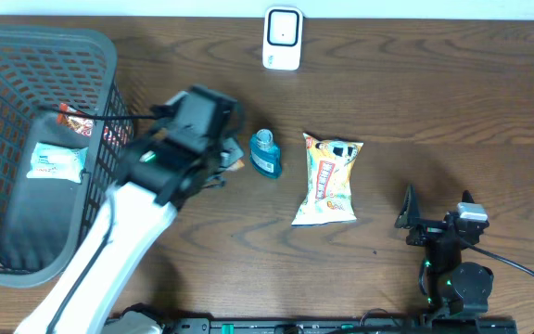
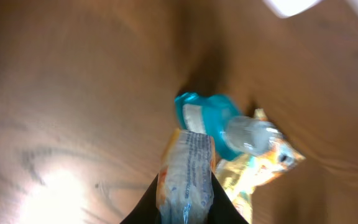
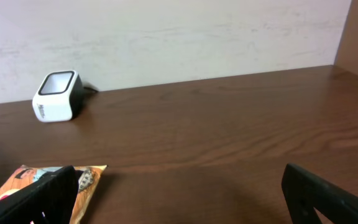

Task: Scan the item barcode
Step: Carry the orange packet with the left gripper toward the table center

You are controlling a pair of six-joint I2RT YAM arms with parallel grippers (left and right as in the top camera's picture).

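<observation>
While the left gripper [image 2: 185, 208] pinches a packet [image 2: 185, 165] tight, the scanner [image 1: 283, 39] sits ahead-right of it, way nearer than to the empty, wide-open right gripper [image 3: 180, 173].

Scanners: one scanner [image 1: 283, 39] is standing at the far edge.
Baskets: one basket [image 1: 44, 35] is sitting at the left.
Bottles: one blue bottle [image 1: 264, 153] is resting mid-table.
Bags on the wood: one snack bag [image 1: 328, 181] is lying beside the bottle.
Packets in the basket: two are showing, a white packet [image 1: 56, 162] and an orange packet [image 1: 80, 121].
Gripped packets: one held packet [image 2: 188, 168] is sitting between the left gripper [image 2: 185, 218] fingers.
Arms: two are standing at the table, the left arm [image 1: 119, 232] and the right arm [image 1: 452, 274].
</observation>
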